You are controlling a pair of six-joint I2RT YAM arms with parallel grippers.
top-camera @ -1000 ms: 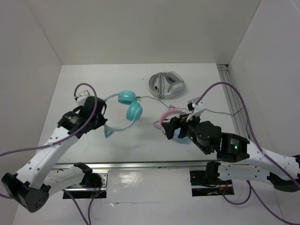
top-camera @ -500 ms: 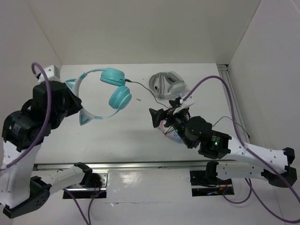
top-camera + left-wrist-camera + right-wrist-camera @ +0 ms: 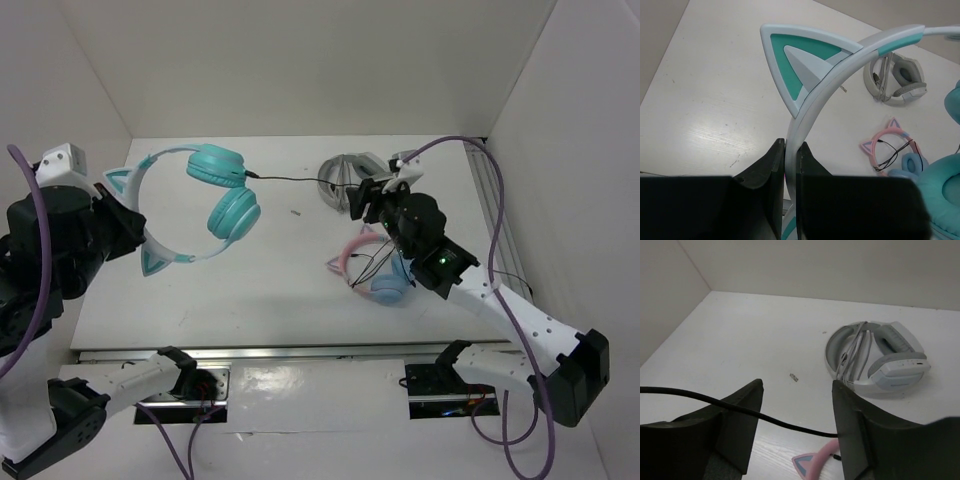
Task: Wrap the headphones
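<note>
**Teal headphones held off the table by the left claw, with the cable crossing the right claw**

The left claw (image 3: 791,150) is closed tight on the pale headband of the headphones (image 3: 228,212). It grips the band just below one pointed cat ear (image 3: 800,65). In the left wrist view the band rises out of the claw and arches away to the upper right.

Seen from above, the headphones hang clear of the table (image 3: 270,290) over its left half. Both round teal earcups face the middle of the table, and the two cat ears lie toward the left arm.

The thin black cable (image 3: 300,180) leaves the upper earcup and runs almost straight to the right claw (image 3: 362,200), which is raised over the back right part of the table. That claw's jaws stand partly apart. In the right wrist view the cable slants across the gap from the left finger to the right one, and the jaws are not pinching it.

A grey-white folded pair (image 3: 875,357) lies on the table just beyond the right claw. A pink-banded pair (image 3: 375,270) with blue earcups lies on the table below the right arm, with its own dark cable looped beside it. A small speck (image 3: 795,377) sits on the bare table between the two claws.
</note>
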